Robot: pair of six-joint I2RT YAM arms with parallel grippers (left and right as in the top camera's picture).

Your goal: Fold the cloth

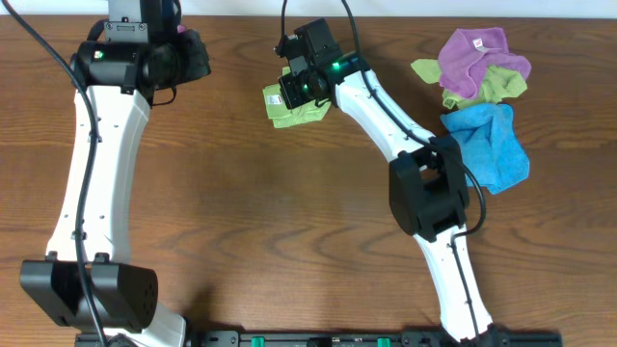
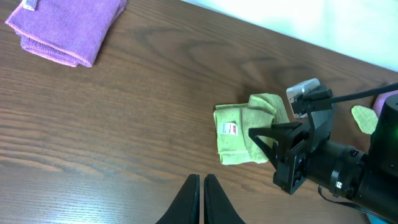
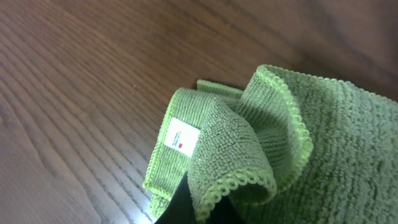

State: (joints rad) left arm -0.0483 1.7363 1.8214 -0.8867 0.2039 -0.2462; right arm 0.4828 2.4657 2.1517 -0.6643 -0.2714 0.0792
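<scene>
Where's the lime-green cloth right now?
Overhead, the cloth lies folded small at top centre of the table, gripped by the right gripper, left of the cloth pile.

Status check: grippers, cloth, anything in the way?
Left gripper shut, empty, away from the cloth. Right gripper shut on the cloth's raised fold; cloth folded small, tag up. Purple cloth and spare pile lie apart, nothing blocking.
</scene>
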